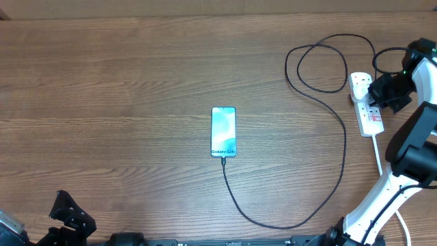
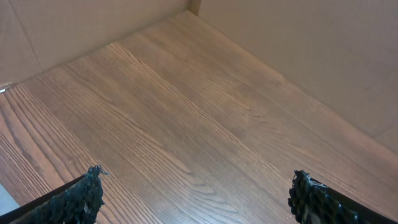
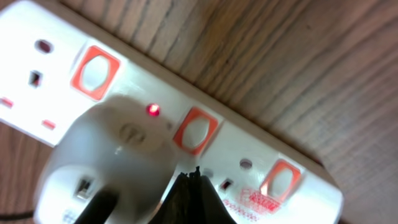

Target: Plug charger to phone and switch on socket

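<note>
Wood-grain table [image 1: 123,75] (phone [image 1: 223,131] at centre), beige wall [image 2: 311,43] behind.

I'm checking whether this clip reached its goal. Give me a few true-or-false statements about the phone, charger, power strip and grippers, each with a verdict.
1. The charger cable meets the phone at its bottom edge. True.
2. The left gripper holds the phone. False: it is open, empty and far from the phone.
3. A red light glows on the power strip. True.
4. The phone's screen is dark. False: it is lit blue-teal with dark Galaxy text.
5. The right gripper is wide open above the strip. False: its fingertips are together, just below a red switch.
</note>
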Available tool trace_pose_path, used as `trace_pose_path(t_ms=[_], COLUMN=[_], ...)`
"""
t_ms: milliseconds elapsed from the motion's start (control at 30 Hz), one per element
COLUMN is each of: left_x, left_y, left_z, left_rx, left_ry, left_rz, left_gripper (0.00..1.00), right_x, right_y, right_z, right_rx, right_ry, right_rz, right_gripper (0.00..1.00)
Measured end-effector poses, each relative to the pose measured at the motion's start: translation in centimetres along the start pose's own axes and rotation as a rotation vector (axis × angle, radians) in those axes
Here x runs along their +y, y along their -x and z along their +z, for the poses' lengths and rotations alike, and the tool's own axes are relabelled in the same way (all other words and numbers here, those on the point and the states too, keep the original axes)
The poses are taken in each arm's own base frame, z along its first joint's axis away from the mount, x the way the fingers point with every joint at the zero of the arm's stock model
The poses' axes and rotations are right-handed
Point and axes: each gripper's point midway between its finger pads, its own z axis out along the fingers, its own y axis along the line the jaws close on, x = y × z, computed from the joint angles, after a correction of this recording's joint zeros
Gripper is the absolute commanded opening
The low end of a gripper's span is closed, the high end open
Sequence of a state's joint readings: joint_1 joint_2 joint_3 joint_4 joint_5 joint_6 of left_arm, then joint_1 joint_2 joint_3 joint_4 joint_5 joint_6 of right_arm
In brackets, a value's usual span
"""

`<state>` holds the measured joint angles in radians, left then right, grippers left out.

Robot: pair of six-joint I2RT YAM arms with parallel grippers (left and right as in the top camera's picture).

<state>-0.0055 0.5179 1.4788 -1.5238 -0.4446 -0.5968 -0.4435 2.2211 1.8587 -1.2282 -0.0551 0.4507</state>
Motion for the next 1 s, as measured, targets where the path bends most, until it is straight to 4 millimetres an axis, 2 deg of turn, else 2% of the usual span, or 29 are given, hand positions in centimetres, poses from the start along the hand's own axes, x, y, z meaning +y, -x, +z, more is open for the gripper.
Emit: trace_pose_path(t_ms=[67, 133, 167, 267, 400, 433, 500, 533, 633, 700, 767, 833, 900, 1000], left_x=[0.1, 0.3, 0.5, 1.5, 3.0, 3.3, 3.9, 4.1, 5.0, 5.5, 6.1, 6.7, 7.5, 8.5], left_y=[0.0, 0.0, -0.1, -0.3, -0.7, -0.9, -1.1, -1.2, -1.6, -1.9, -2.2, -2.6, -3.2, -4.3], left_z=[-0.2, -0.6, -1.0, -2.4, -4.4, -4.8, -5.5, -5.7, -6.7, -7.2, -7.9, -8.5, -9.0, -9.4], left_rx=[-0.005, -0.021, -0.033, -0.085, -0.158, -0.173, -0.200, -0.212, -0.251, -0.275, -0.303, -0.331, -0.352, -0.338], left_ry=[-0.005, -0.019, -0.032, -0.072, -0.122, -0.133, -0.152, -0.160, -0.187, -0.203, -0.223, -0.242, -0.256, -0.246], left_rz=[-0.003, -0.011, -0.017, -0.046, -0.088, -0.097, -0.113, -0.120, -0.143, -0.157, -0.174, -0.190, -0.202, -0.195], left_gripper=[1.00, 1.00, 0.99, 0.99, 1.00, 1.00, 1.00, 1.00, 1.00, 1.00, 1.00, 1.00, 1.00, 1.00], right_x=[-0.1, -0.1, -0.2, -0.3, 0.0, 0.2, 0.2, 0.0, -1.2, -1.9, -2.8, -3.6, -4.3, -4.8], right_y=[0.5, 0.9, 1.0, 0.8, -0.4, -1.2, -2.1, -2.8, -6.2, -9.1, -12.2, -14.6, -16.6, -18.3], right_z=[-1.9, -4.7, -6.4, -13.5, -24.7, -28.9, -33.6, -36.9, -46.9, -51.9, -55.2, -57.2, -58.5, -59.0], right_rx=[-0.037, -0.094, -0.129, -0.274, -0.539, -0.638, -0.757, -0.840, -1.122, -1.267, -1.362, -1.424, -1.468, -1.481], right_ry=[0.008, 0.036, 0.054, 0.133, 0.312, 0.400, 0.498, 0.564, 0.743, 0.835, 0.898, 0.937, 0.962, 0.981], right_rz=[0.003, 0.012, 0.019, 0.035, 0.025, 0.017, 0.008, 0.001, -0.033, -0.067, -0.097, -0.114, -0.128, -0.140], right_gripper=[0.04, 0.04, 0.04, 0.04, 0.04, 0.04, 0.04, 0.04, 0.04, 0.04, 0.04, 0.04, 0.04, 0.04])
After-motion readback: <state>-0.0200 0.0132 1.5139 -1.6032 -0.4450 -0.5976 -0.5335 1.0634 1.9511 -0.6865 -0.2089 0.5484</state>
